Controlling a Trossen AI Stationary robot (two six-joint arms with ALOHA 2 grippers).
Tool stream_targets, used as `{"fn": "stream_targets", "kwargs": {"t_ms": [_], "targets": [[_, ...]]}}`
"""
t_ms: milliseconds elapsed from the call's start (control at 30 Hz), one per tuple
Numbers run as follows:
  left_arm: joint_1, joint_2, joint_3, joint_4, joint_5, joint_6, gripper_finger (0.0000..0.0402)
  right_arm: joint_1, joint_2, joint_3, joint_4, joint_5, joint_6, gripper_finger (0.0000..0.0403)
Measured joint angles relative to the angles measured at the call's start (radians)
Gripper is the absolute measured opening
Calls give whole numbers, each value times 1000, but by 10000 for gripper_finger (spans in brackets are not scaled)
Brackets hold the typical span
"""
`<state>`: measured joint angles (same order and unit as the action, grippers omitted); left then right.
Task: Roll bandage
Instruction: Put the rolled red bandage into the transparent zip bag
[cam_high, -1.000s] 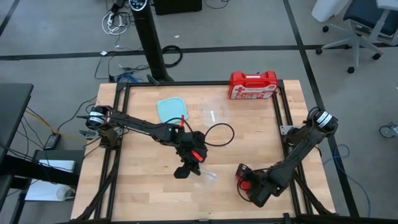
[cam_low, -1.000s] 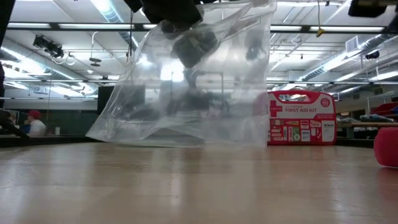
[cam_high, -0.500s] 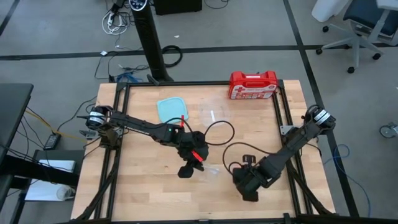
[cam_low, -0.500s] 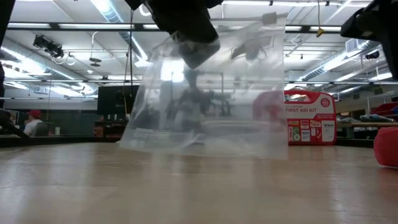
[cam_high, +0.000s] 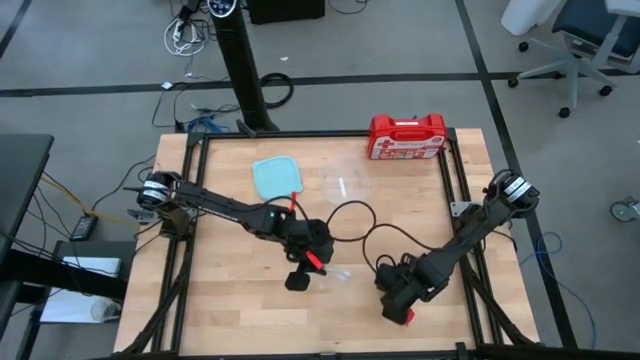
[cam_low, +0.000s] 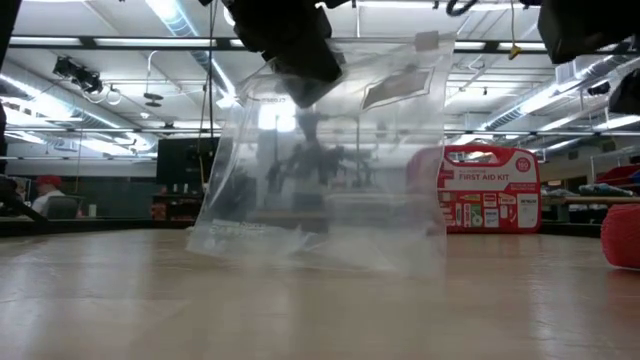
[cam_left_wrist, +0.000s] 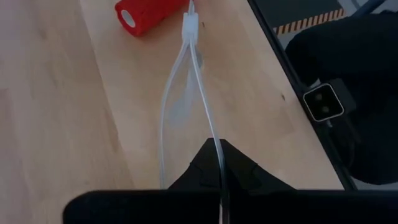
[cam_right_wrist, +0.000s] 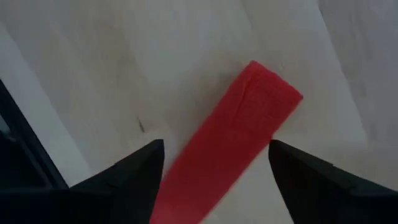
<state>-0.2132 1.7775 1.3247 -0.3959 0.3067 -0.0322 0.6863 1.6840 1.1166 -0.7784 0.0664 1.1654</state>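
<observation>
I see the bandage (cam_right_wrist: 230, 146) as a bright red, tightly rolled cylinder lying on the wooden table (cam_high: 230, 300) near its front right, directly under my right gripper (cam_right_wrist: 214, 162), whose fingers stand wide apart above it. My left gripper (cam_left_wrist: 219, 163) is pinched closed on a clear plastic bag (cam_low: 330, 160) mid-table.

You are looking at a pale wooden worktop (cam_high: 230, 290). The red first-aid case (cam_high: 406, 137) is standing on its far edge. A pale blue container (cam_high: 275, 177) is lying left of the case; the rolled red bandage (cam_high: 404, 316) is lying on the boards well nearer than the case.
</observation>
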Motion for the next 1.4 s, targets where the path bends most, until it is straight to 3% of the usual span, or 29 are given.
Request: {"fn": "stream_targets", "kwargs": {"t_ms": [167,467,767,1100,1400], "targets": [[-6,0,0,-9,0,25,0,9,0,-36,51,-14,135,299],[-10,0,0,-52,-12,53,0,78,1,-78,70,-94,266,251],[-10,0,0,-51,-17,54,0,87,1,-80,67,-90,241,224],[-12,0,0,-52,-15,48,0,82,89,-103,136,-145,170,219],[-12,0,0,-52,-10,50,0,83,61,-107,96,-109,109,161]]}}
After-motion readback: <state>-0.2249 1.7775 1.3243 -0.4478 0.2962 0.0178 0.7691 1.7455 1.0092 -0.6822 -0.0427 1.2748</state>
